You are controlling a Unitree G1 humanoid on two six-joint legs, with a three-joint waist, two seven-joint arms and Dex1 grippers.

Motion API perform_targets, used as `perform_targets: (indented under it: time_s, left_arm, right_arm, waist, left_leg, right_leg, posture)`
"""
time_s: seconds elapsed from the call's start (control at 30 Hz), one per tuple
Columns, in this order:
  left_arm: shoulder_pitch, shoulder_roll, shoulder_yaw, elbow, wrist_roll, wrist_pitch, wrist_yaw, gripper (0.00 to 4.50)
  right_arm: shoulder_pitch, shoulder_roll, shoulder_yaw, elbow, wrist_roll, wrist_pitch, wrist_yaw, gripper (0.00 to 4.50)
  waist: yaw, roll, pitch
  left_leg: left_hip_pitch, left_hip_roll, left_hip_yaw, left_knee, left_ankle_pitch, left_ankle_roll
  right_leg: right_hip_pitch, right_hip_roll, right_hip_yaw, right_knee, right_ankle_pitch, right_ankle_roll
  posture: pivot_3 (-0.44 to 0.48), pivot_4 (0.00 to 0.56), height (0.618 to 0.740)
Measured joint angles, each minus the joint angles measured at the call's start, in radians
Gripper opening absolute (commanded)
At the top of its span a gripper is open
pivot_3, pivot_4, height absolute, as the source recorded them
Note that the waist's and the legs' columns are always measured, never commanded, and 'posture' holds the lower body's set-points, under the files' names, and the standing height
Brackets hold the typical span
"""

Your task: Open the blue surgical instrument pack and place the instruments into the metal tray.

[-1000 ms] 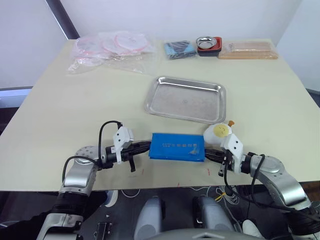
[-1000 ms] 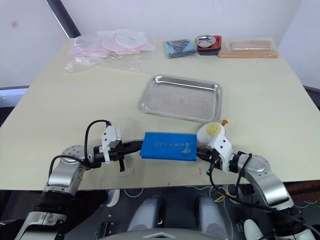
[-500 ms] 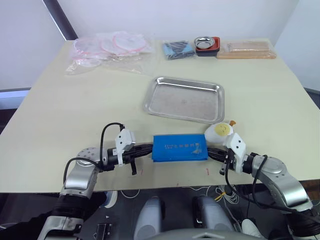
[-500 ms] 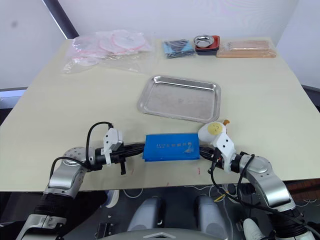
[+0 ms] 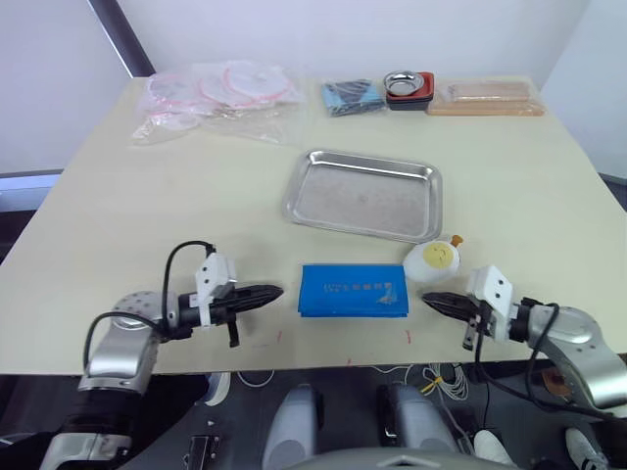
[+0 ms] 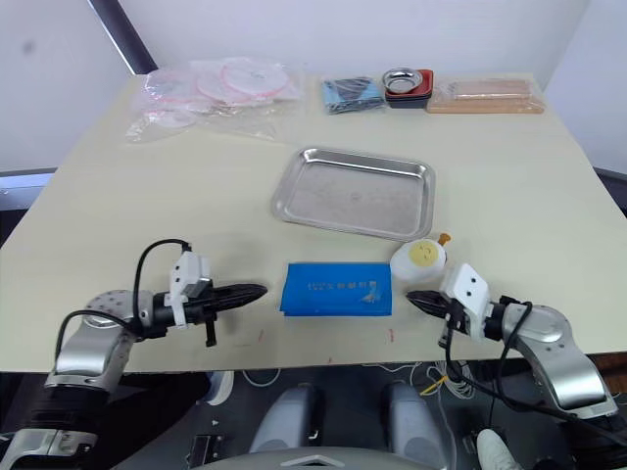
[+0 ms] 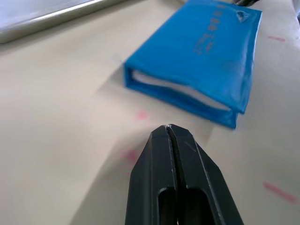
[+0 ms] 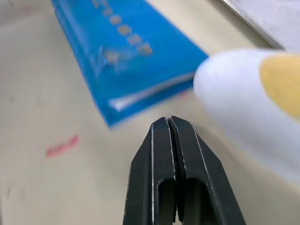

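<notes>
Blue surgical instrument pack [image 5: 353, 290] lay closed and flat on the tabletop [image 5: 147, 215], between the two hands and touched by neither.

The left hand [image 5: 272, 291] sat just beside the pack's left end, its two black fingers pressed together and holding nothing, tips aimed at that end across a small gap of bare tabletop. The right hand [image 5: 431, 300] sat near the pack's right end, fingers likewise closed and empty, pointing toward it. A white rounded object with a yellow face [image 5: 433, 260] stood just beside the pack's right corner, above the right hand. The metal tray [image 5: 307, 210] lay empty on the far side of the pack, near it but apart.
</notes>
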Motion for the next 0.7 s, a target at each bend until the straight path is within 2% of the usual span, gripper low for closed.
perform_targets:
  time_s: [0.1, 0.2, 0.3, 0.4, 0.43, 0.7]
  left_arm:
    - [0.038, 0.047, 0.036, -0.056, -0.057, 0.022, -0.048, 0.02]
    - [0.06, 0.098, 0.079, -0.149, -0.117, 0.047, -0.091, 0.89]
    - [0.059, 0.118, 0.102, -0.206, -0.155, 0.071, -0.106, 2.33]
    - [0.056, 0.151, 0.104, -0.26, -0.183, 0.107, -0.123, 3.98]
    - [0.052, 0.165, 0.105, -0.28, -0.193, 0.114, -0.127, 4.43]
    - [0.012, 0.186, 0.093, -0.352, -0.225, 0.142, -0.17, 4.43]
  right_arm:
    - [0.031, -0.038, -0.018, -0.001, 0.029, -0.065, 0.078, 0.0]
    - [0.037, -0.054, -0.029, 0.014, 0.04, -0.132, 0.137, 0.86]
    - [0.025, -0.041, -0.028, 0.037, 0.044, -0.185, 0.158, 2.33]
    - [-0.018, -0.015, -0.006, 0.072, 0.019, -0.28, 0.177, 4.07]
    - [-0.032, -0.008, 0.007, 0.086, 0.006, -0.314, 0.18, 4.49]
    - [-0.209, 0.074, 0.128, 0.281, -0.141, -0.566, 0.182, 4.49]
  waist:
    - [-0.005, -0.001, 0.001]
    - [-0.003, -0.001, 0.001]
    - [-0.002, -0.001, 0.001]
    - [-0.003, -0.002, 0.001]
    - [-0.003, -0.001, 0.001]
    - [-0.003, -0.001, 0.002]
  left_leg:
    - [0.0, 0.001, 0.0, 0.0, 0.0, 0.0]
    - [0.001, 0.001, 0.0, 0.0, 0.0, 0.0]
    - [0.002, 0.001, 0.0, 0.0, 0.0, 0.0]
    - [0.001, 0.001, 0.001, 0.001, 0.0, 0.0]
    - [0.001, 0.001, 0.001, 0.001, 0.0, 0.0]
    - [0.001, 0.001, 0.001, 0.001, 0.0, 0.0]
  right_leg:
    - [0.0, 0.0, 0.0, 0.0, -0.002, -0.003]
    - [0.0, 0.0, 0.0, 0.001, -0.002, -0.003]
    - [0.0, 0.0, 0.0, 0.001, -0.002, -0.004]
    - [0.0, 0.001, 0.0, 0.001, -0.002, -0.004]
    - [0.0, 0.001, 0.001, 0.001, -0.002, -0.004]
    - [0.0, 0.001, 0.001, 0.001, -0.002, -0.004]
  posture:
    - [0.0, 0.15, 0.74]
    - [0.0, 0.15, 0.74]
    - [0.0, 0.15, 0.74]
    - [0.0, 0.15, 0.74]
    - [0.0, 0.15, 0.74]
    - [0.0, 0.15, 0.74]
